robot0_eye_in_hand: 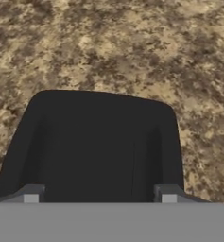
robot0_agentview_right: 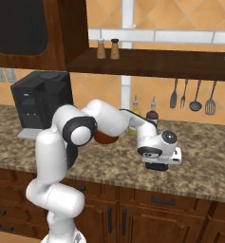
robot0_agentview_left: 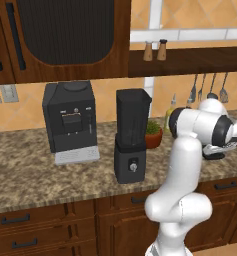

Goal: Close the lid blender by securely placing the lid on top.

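One lid [robot0_eye_in_hand: 97, 146] lies flat on the speckled brown table [robot0_eye_in_hand: 132, 42], black and squarish, filling the lower middle of the hand view. The end effector [robot0_eye_in_hand: 97, 196] sits low right over it, its two grey fingertips [robot0_eye_in_hand: 32, 194] showing at about 7 and 5 o'clock of the lid, well apart and straddling it; whether they press on its sides I cannot tell. In the right base view the end effector [robot0_agentview_right: 157, 165] hangs just above the table [robot0_agentview_right: 204, 156] at the end of the one white arm [robot0_agentview_right: 61, 156].

One blender [robot0_agentview_left: 130, 134] stands upright on the table [robot0_agentview_left: 20, 170] in the left base view, a dark smoky jar on a black boxy base with one round knob on the front. Its top is open. The lid's spot lies well away from it, toward 3 o'clock.

At the blender's 9 o'clock stands one black coffee machine [robot0_agentview_left: 71, 120], near but apart. At its 3 o'clock, just behind, is one small potted plant [robot0_agentview_left: 153, 133] in a reddish bowl. Two shakers [robot0_agentview_right: 107, 49] stand side by side on the wooden shelf [robot0_agentview_right: 156, 59] above. Four utensils [robot0_agentview_right: 192, 97] hang on the tiled wall below that shelf, and two bottles [robot0_agentview_right: 135, 110] stand at the back of the table near the wall.
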### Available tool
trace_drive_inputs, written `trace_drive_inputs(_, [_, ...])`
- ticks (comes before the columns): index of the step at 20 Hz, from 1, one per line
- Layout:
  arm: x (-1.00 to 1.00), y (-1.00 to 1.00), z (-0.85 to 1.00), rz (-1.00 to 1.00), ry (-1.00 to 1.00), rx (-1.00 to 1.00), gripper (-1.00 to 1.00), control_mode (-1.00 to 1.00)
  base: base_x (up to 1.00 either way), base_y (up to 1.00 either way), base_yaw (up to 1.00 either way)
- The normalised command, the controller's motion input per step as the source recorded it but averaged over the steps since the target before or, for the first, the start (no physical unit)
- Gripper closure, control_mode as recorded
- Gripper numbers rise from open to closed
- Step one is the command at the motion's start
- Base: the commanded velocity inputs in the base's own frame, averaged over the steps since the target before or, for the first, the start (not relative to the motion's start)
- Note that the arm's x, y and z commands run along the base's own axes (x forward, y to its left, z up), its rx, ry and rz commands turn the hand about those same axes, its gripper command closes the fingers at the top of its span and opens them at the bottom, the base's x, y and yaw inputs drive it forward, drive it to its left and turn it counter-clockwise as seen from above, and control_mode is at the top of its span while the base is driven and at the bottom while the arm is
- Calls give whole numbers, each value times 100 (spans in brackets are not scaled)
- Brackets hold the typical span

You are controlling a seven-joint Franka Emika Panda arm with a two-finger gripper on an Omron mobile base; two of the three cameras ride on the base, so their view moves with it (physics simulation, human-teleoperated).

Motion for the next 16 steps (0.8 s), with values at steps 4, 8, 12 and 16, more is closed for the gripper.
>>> trace_drive_inputs(4, [5,25,-37,0,0,-1,100,-100,0,0,0])
trace_drive_inputs(8, [4,3,-9,0,0,0,100,-100,0,0,0])
trace_drive_inputs(12, [-2,10,-26,1,0,0,100,-100,0,0,0])
trace_drive_inputs(16, [-19,28,10,9,0,0,100,-100,0,0,0])
